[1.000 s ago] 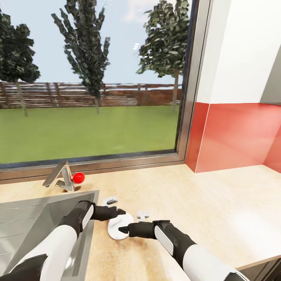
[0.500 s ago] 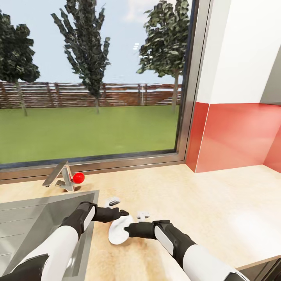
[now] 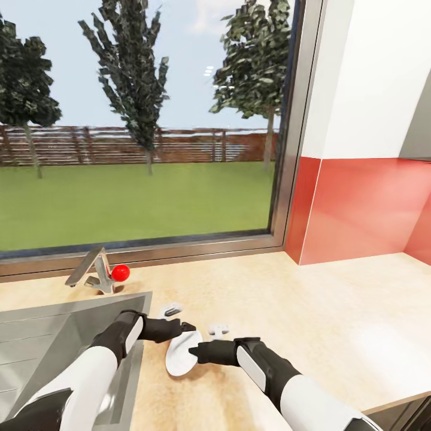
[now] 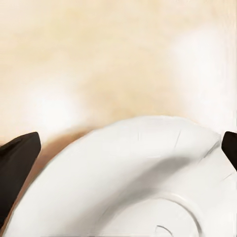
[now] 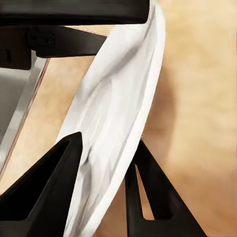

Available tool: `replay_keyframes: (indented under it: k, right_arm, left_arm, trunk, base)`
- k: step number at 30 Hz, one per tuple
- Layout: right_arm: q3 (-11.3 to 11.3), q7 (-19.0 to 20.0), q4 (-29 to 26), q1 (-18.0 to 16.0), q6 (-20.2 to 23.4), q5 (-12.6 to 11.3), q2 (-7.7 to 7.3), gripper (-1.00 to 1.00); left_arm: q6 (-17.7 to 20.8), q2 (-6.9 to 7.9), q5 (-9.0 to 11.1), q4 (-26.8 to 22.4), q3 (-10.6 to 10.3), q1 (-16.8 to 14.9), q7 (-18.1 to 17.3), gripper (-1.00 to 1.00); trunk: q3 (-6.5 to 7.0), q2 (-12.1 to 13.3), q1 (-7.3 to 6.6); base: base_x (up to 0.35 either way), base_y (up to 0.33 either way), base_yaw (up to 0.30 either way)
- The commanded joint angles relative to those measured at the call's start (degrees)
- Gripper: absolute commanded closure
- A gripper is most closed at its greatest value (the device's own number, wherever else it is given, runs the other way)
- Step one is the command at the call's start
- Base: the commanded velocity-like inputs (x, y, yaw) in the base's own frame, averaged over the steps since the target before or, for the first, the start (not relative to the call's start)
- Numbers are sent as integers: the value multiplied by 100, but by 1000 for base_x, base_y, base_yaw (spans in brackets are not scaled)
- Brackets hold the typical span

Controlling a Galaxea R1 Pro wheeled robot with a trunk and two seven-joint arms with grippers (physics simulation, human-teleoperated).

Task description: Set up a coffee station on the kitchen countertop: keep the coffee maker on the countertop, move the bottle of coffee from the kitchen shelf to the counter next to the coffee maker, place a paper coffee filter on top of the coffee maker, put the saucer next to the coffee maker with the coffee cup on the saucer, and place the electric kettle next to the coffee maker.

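A white saucer (image 3: 178, 356) stands tilted up on its edge on the beige countertop (image 3: 311, 311), just right of the sink. My right gripper (image 3: 193, 352) is shut on the saucer's rim, and in the right wrist view its dark fingers (image 5: 49, 187) sit on either side of the saucer (image 5: 118, 123). My left gripper (image 3: 187, 328) is open at the saucer's far edge. Its wrist view shows the saucer (image 4: 148, 182) lying between the two spread fingertips (image 4: 19, 168). Coffee maker, bottle, filter, cup and kettle are out of view.
A steel sink (image 3: 60, 323) with a faucet (image 3: 90, 269) and a red knob (image 3: 121, 273) lies to the left. Two small white parts of the grippers show against the counter. A window and a red backsplash (image 3: 371, 203) bound the back.
The saucer has gone from lying flat to tilted steeply on its edge, raised on the right gripper's side. Both arms have stayed nearly in place.
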Motion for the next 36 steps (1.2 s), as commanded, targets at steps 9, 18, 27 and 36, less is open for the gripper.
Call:
replay_keyframes:
  k: [9,18,27,36]
  right_arm:
    - [-15,5,-43,-5,42,-101,-1,100]
    - [-117,5,-470,-5,38,-98,-14,100]
    - [-1069,7,-820,-5,-354,-76,-68,100]
    - [-1106,46,-833,-5,-1123,-56,-114,100]
  left_arm:
    - [121,529,-200,-884,15,-77,-22,-100]
    - [420,547,-204,-1678,6,-16,-31,-100]
    - [418,626,-205,-1729,4,-10,-31,-100]
    - [406,663,-215,-1720,-13,-6,-25,-100]
  trunk:
    - [-4,-3,3]
    - [-4,-3,3]
    - [-4,-3,3]
    - [-4,-3,3]
  base:
    - [0,0,0]
    - [0,0,0]
    - [-209,0,0]
    - [-335,0,0]
